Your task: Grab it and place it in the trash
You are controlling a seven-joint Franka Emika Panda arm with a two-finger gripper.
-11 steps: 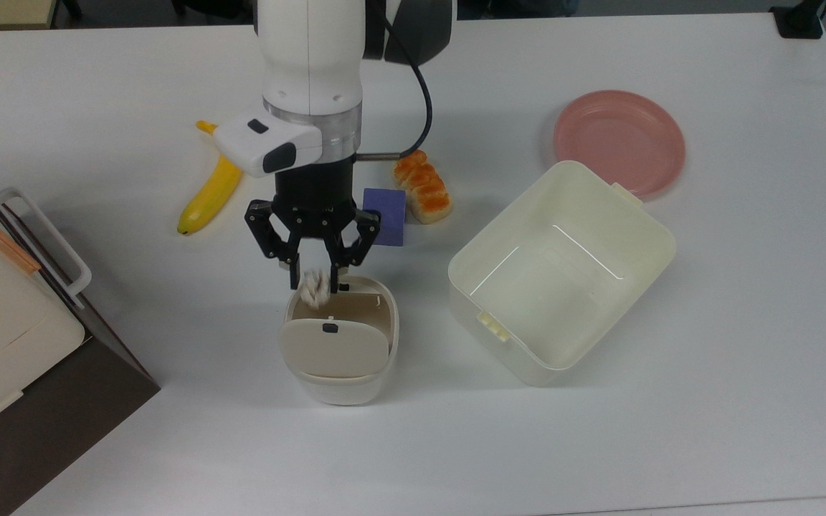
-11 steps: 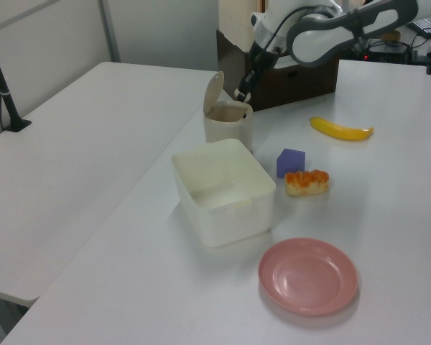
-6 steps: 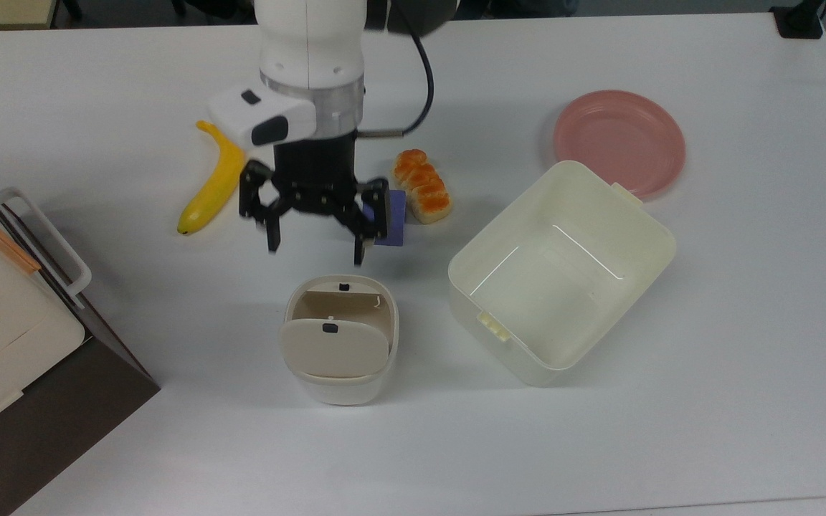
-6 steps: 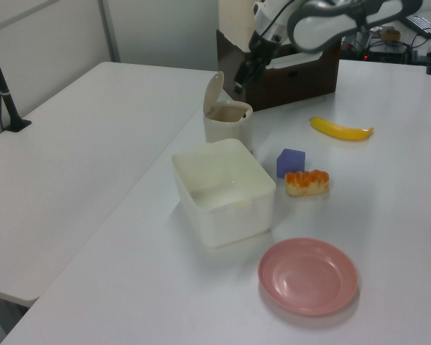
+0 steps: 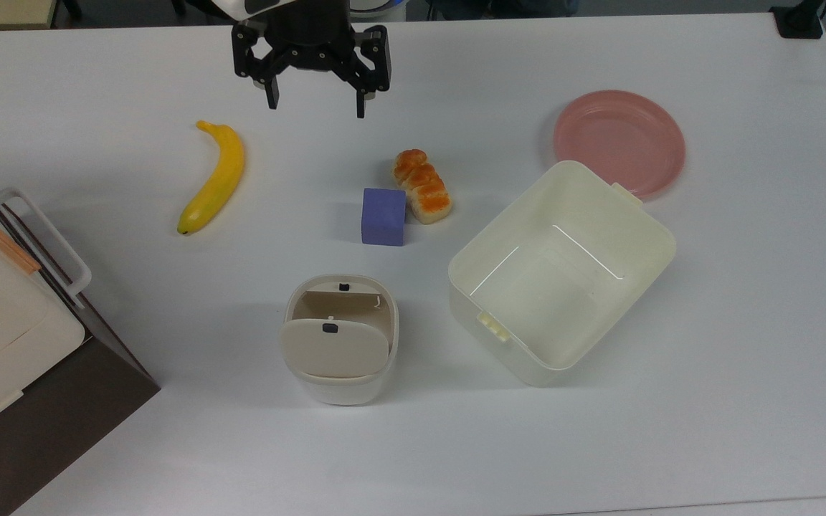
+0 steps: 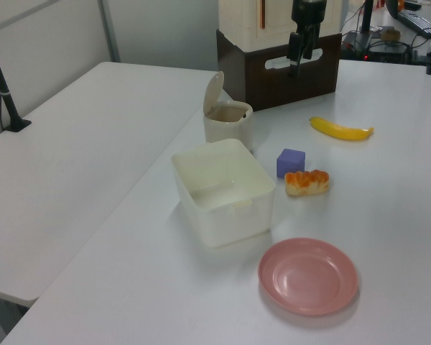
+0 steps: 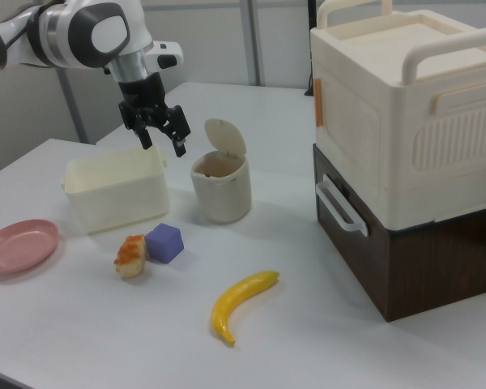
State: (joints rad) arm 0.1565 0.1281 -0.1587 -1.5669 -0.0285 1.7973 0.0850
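My claw (image 5: 315, 109) hangs high above the bench (image 5: 707, 401), near the far edge in the top view, fingers (image 5: 270, 97) spread wide, nothing between them. In the right view the claw (image 7: 162, 143) sits in the air above the tub (image 7: 113, 194) and to the right view's left of the trash (image 7: 221, 188).

The trash (image 5: 340, 341) stands upright, flap lid (image 5: 334, 348) tipped up, mouth exposed. Brownish interior visible past the lid; I cannot make out the paper wad inside from any view.

Lidless tub (image 5: 562, 271) sits to the top view's right of the trash, apart from it. Purple block (image 5: 383, 216) touches or nearly touches the bread loaf (image 5: 422, 185). Banana (image 5: 214, 178) lies to the top view's left of them. Pink plate (image 5: 619, 141) is just beyond the tub's far corner. Cream case on a dark box (image 7: 405, 162) stands at the right view's right.
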